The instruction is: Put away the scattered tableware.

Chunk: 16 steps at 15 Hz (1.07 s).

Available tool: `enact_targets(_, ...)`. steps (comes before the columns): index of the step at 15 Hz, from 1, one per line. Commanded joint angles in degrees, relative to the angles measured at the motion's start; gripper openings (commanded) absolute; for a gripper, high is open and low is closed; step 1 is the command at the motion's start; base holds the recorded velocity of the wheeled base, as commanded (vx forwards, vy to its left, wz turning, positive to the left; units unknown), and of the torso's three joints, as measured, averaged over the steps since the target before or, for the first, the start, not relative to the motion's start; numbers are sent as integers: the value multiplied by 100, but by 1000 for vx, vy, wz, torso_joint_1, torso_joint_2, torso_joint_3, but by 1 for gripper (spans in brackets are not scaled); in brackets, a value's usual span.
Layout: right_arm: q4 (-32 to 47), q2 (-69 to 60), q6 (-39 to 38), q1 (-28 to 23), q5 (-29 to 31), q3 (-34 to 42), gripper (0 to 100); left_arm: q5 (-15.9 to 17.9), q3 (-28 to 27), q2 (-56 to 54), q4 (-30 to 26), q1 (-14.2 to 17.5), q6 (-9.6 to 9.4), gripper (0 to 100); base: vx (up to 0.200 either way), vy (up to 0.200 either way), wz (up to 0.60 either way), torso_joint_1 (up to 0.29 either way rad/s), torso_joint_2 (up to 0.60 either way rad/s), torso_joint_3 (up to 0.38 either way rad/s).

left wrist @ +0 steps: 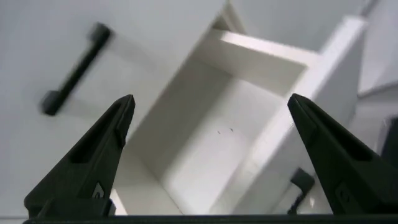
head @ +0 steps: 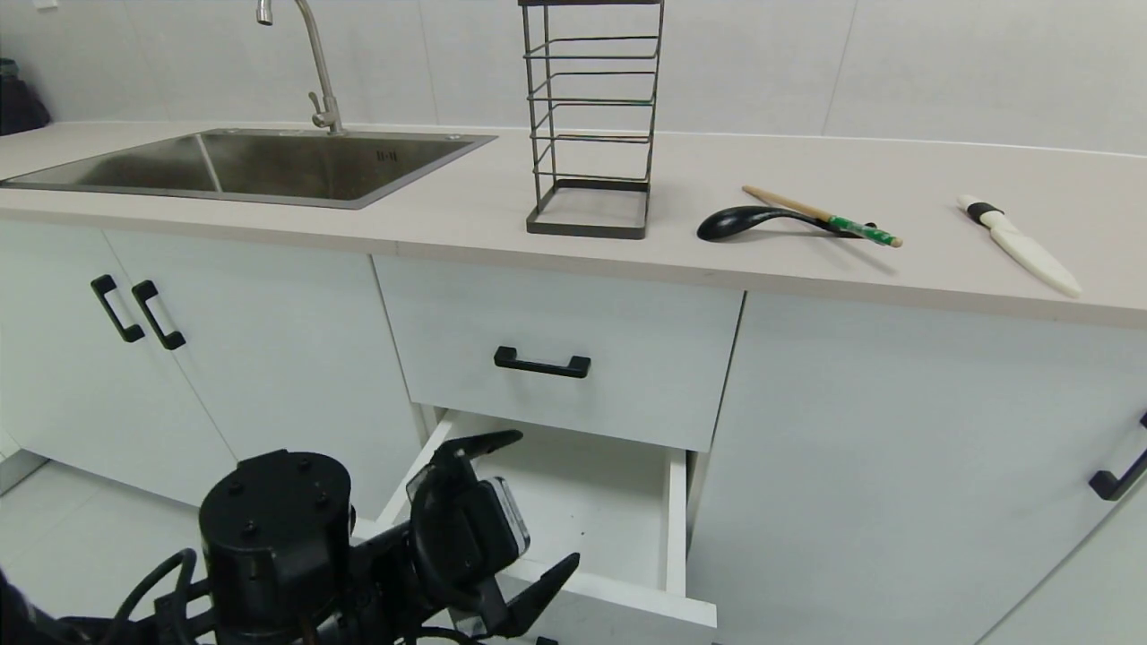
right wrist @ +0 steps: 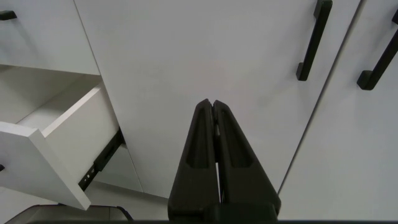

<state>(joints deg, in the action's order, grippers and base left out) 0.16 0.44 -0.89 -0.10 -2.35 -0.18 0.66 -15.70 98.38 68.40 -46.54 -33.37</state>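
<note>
As the bottom-centre drawer [head: 582, 511] stands open, we should take the spoon [head: 735, 222] by its handle with our released left gripper [left wrist: 211, 106], right gripper [right wrist: 214, 107] clenched empty.

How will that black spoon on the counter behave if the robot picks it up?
The black spoon looks rigid and probably light, so it should lift without bending. Its rounded bowl sits on the counter, so a push may rock or spin it. The chopstick lies across its handle and would likely shift.
</note>
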Motion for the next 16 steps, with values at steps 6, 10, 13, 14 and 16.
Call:
enact_targets(6,2,9,1,1,-2,1,0,1138,-1691,-2437,-4063,1191,955,100,0,0,0,0,0,0)
enact_targets(10,2,9,1,1,-2,1,0,2694,-1576,-2262,-3579,3204,937,100,0,0,0,0,0,0)
enact_targets(13,2,9,1,1,-11,1,0,3107,-1040,-1972,-2454,3529,1201,100,0,0,0,0,0,0)
enact_targets(14,2,9,1,1,-2,1,0,3125,-495,-2016,-1778,3406,1359,100,0,0,0,0,0,0)
enact_targets(16,2,9,1,1,-2,1,0,3125,243,-2323,-1268,3266,1640,100,0,0,0,0,0,0)
